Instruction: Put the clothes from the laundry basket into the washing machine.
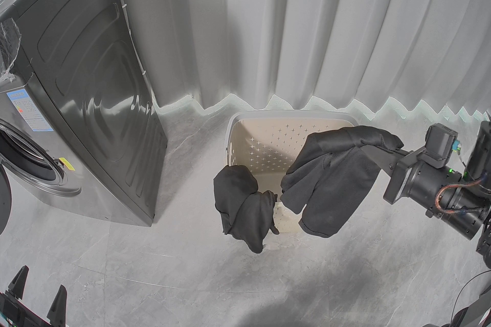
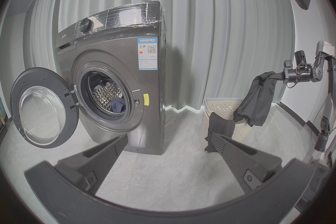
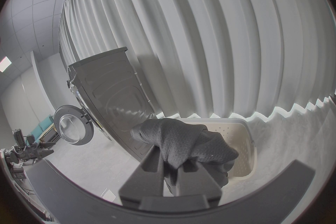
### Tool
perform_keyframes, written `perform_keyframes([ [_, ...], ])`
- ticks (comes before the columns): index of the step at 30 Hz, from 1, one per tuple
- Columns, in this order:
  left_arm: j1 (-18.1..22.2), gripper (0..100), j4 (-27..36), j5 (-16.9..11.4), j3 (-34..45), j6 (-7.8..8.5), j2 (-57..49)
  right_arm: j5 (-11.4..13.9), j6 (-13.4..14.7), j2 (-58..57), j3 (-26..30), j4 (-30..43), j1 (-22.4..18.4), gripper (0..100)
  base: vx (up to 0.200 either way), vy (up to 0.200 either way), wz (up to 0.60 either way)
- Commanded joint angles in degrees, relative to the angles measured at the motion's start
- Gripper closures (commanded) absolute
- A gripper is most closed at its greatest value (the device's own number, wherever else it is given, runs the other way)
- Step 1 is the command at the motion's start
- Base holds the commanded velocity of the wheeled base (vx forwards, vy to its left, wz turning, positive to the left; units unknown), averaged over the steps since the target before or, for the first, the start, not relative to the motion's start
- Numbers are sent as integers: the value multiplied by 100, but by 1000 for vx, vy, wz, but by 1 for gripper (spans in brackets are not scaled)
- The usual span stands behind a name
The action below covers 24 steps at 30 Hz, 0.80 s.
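The right pincer (image 3: 171,165) is squeezed shut on a dark shirt (image 1: 332,180). It holds only a small bunch near the top, so the grip may not be strong. If the arm swings fast, I think the shirt could slip out and drop on the floor (image 1: 204,266). The shirt hangs down long and loose, and its low end is right by the near side of the laundry basket (image 1: 286,139). It might catch on that edge and tip the basket. A second dark cloth (image 1: 243,208) is draped over the near rim of the basket, just beside the hanging shirt, and it could get pulled along too. The washing machine (image 2: 115,70) stands well apart, off to the robot's left, with its round door (image 2: 43,107) swung open, so the trip is long. A dangling sleeve could snag at the opening. The shirt sits over the tips of the right pincer and hangs below them, above the basket. The left pincer (image 2: 168,137) is spread wide with nothing in it, well above the floor and facing the machine.
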Motion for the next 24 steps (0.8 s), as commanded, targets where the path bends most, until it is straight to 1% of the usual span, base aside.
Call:
perform_keyframes([
  [1,1,0,0,0,84,-10,-93,31,-8,-834,-41,362,67,100,-200,0,0],
  [8,1,0,0,0,84,-28,-93,40,-8,-948,56,398,190,100,-200,0,0],
  [17,1,0,0,0,84,-37,-93,66,-17,-930,-5,362,269,100,0,0,0],
  [24,1,0,0,18,84,-63,-93,128,-17,-886,-41,354,286,100,0,200,0],
])
